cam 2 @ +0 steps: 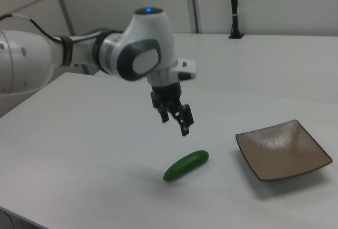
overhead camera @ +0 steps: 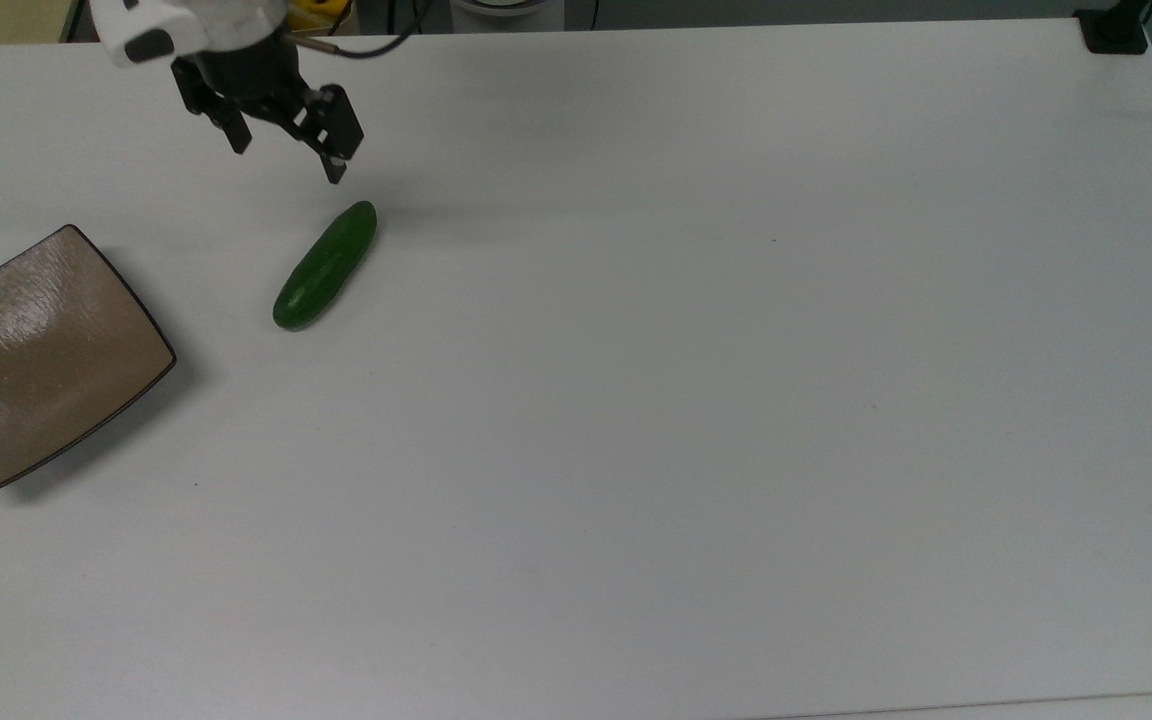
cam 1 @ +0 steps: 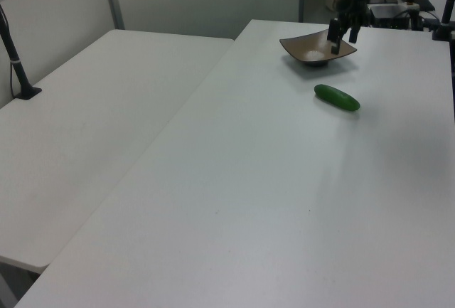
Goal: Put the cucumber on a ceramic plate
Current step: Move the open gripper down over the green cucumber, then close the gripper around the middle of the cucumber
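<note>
Dark green and glossy, the cucumber (overhead camera: 325, 265) lies bare on the white tabletop (overhead camera: 696, 400), near its far-left corner in the top view, well apart from the ceramic plate (overhead camera: 36, 360) at the left edge. The gripper (overhead camera: 286, 160) hangs above it, fingers apart, holding nothing. It should probably descend across the cucumber's middle, straddling its width. Nothing stands between cucumber and plate.

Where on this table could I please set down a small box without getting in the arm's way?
The table is bare across everything to the top view's right of the cucumber. It is crowded toward the top view's left, where the ceramic plate, cucumber and open gripper cluster.
</note>
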`<state>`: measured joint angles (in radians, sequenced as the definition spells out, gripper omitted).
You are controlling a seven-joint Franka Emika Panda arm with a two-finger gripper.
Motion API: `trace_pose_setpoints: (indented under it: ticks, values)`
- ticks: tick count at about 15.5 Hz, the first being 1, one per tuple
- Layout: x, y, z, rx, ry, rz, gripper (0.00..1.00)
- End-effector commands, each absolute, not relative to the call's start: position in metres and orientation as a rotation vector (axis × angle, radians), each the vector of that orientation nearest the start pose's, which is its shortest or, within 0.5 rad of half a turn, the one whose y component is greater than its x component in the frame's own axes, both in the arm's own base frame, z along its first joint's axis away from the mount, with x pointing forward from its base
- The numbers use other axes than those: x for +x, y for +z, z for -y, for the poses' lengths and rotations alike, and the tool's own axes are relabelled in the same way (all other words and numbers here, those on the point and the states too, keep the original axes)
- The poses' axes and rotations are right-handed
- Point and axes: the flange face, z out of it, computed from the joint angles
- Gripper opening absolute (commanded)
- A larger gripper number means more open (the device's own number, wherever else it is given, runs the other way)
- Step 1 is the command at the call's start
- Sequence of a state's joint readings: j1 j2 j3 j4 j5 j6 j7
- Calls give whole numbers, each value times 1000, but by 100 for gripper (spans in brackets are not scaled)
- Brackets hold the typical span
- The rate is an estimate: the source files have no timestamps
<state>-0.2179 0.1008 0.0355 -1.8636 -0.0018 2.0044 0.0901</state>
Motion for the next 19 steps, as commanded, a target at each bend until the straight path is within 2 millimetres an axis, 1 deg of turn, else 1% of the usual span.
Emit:
trace_pose_setpoints:
  ticks: [1,2,4,6,9,13,15,16,17,18,19]
  values:
    - [584,423,105,-3108,5,-492,100]
    - [587,414,103,-3105,9,-510,100]
    - [590,405,103,-3101,7,-529,100]
    - [595,384,104,-3101,50,-528,100]
    - [604,350,106,-3126,52,-541,100]
    - [606,321,105,-3171,110,-550,100]
    - [606,318,103,-3177,118,-552,100]
    - [606,318,103,-3182,117,-561,91]
    - [607,317,102,-3181,116,-578,74]
    - [608,316,102,-3180,102,-596,50]
    - [610,316,102,-3176,73,-601,40]
